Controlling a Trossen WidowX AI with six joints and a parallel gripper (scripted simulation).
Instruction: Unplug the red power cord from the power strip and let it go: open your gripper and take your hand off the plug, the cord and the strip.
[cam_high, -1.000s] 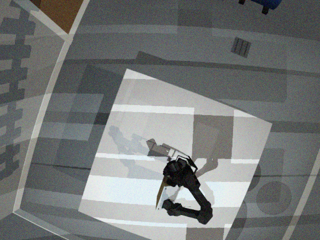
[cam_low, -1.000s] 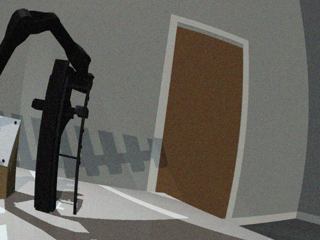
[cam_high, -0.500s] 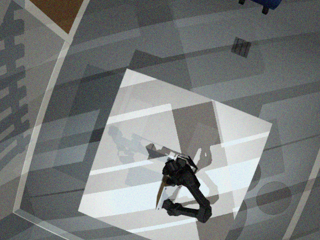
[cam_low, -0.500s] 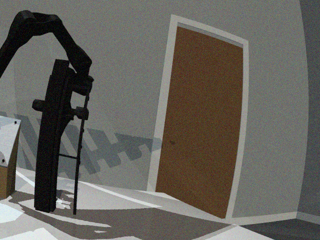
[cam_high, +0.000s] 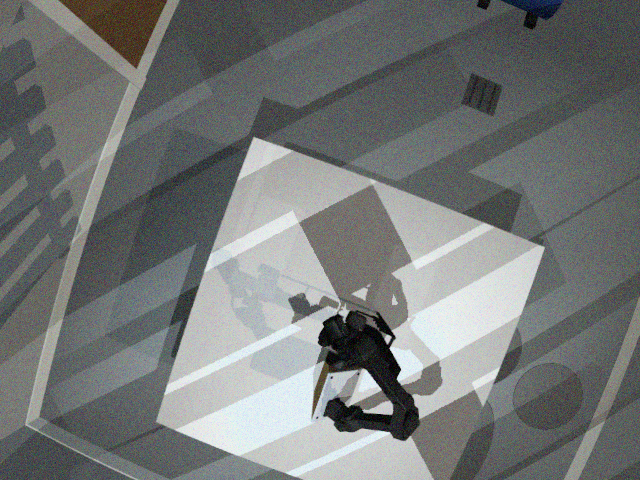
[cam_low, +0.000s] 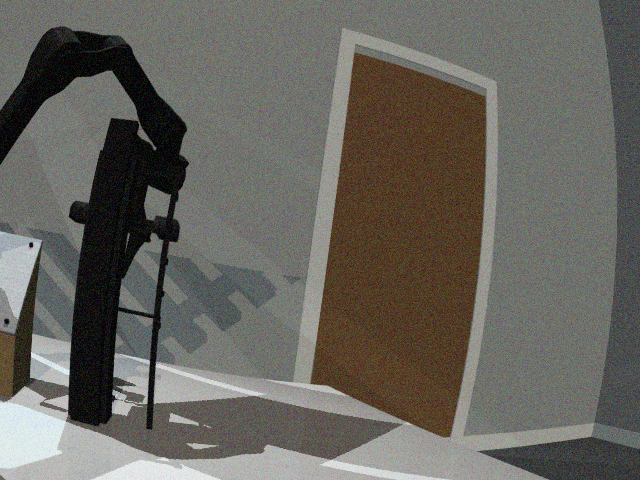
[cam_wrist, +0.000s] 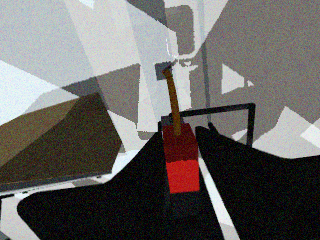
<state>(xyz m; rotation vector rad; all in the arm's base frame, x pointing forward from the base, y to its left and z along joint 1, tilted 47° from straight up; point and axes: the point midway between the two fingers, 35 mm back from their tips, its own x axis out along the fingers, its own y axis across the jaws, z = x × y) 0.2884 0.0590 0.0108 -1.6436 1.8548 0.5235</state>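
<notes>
In the wrist view my gripper (cam_wrist: 178, 134) is shut on the red plug (cam_wrist: 180, 162), with one black finger on each side of it. The brown-orange cord (cam_wrist: 173, 102) runs from the plug's far end away across the table. A dark block (cam_wrist: 181, 207) sits right under the near end of the plug; I cannot tell whether it is the power strip or whether the plug is seated in it. In the top view the gripper (cam_high: 338, 330) sits over the white table (cam_high: 232, 330), and the plug is hidden under the arm.
A wooden box with a white sloped panel (cam_high: 323, 384) (cam_low: 15, 289) (cam_wrist: 55, 135) stands close to the arm's base. A tall black stand (cam_low: 93, 289) with a thin black frame (cam_wrist: 250, 122) stands by the gripper. A brown door (cam_low: 408, 232) is in the far wall.
</notes>
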